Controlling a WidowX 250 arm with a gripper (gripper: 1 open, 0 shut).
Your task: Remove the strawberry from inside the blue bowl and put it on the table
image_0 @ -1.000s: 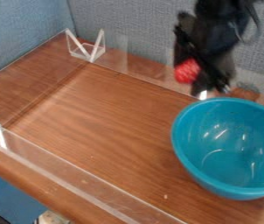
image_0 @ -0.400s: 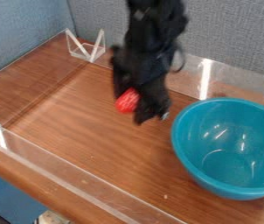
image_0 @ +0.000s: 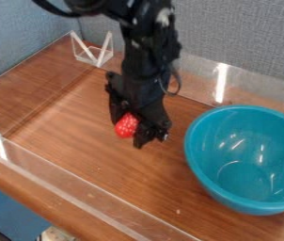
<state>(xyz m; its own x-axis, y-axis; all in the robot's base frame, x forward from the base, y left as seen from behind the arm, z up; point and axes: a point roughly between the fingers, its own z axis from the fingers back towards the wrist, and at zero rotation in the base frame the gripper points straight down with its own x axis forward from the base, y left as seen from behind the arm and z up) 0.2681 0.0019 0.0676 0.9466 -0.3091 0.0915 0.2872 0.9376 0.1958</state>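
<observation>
Since the earlier picture, my gripper (image_0: 134,128) has come away from above the blue bowl (image_0: 247,157) and down toward the worktop (image_0: 70,113), carrying the strawberry (image_0: 128,123) with it. Now the berry sits pinched between my jaws, which are closed narrow on it, low over the bare wood. The bowl stands empty at the side of me, apart from the gripper. I cannot tell if the berry already touches the wood. The risk I see is at the release: if I open while the berry is above the surface, it can bounce and roll, maybe to the clear wall in front of me. Pressing down too far could squeeze it out sideways.
</observation>
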